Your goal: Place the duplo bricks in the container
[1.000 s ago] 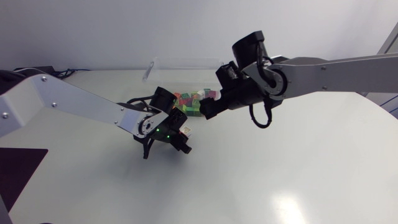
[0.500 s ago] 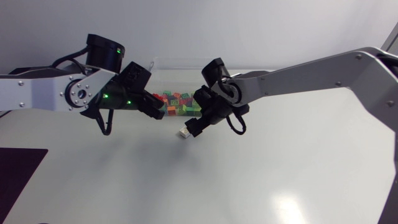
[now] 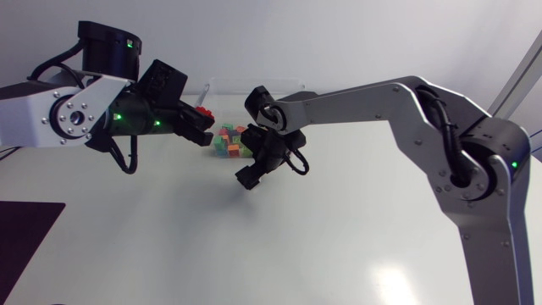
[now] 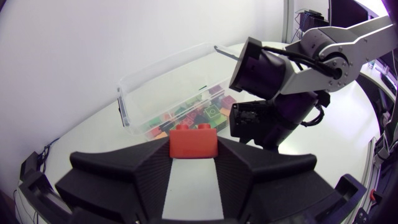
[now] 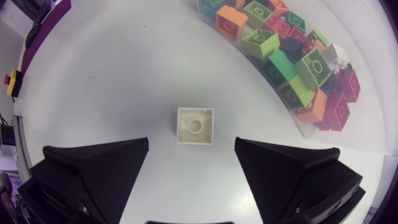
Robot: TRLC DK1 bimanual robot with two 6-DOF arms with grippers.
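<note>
My left gripper (image 3: 201,129) hangs above the table, beside the clear container (image 3: 254,83), shut on a red duplo brick (image 3: 203,111). In the left wrist view the red brick (image 4: 193,142) sits pinched between the fingers, with the container (image 4: 142,99) ahead. My right gripper (image 3: 249,177) is low over the table in front of the container. It stands open over a white brick (image 5: 195,126), which lies on the table just ahead of the gap between its fingers (image 5: 191,148). The head view hides this brick under the gripper.
Several coloured bricks (image 3: 230,141) fill the container (image 5: 306,129); they also show in the right wrist view (image 5: 292,62). The right arm's wrist (image 4: 267,93) is close ahead of my left gripper. A dark mat (image 3: 25,229) lies at the table's left edge.
My left arm rose from the table with the red brick and swung back left beside the container. My right gripper came from over the container down over the white brick.
</note>
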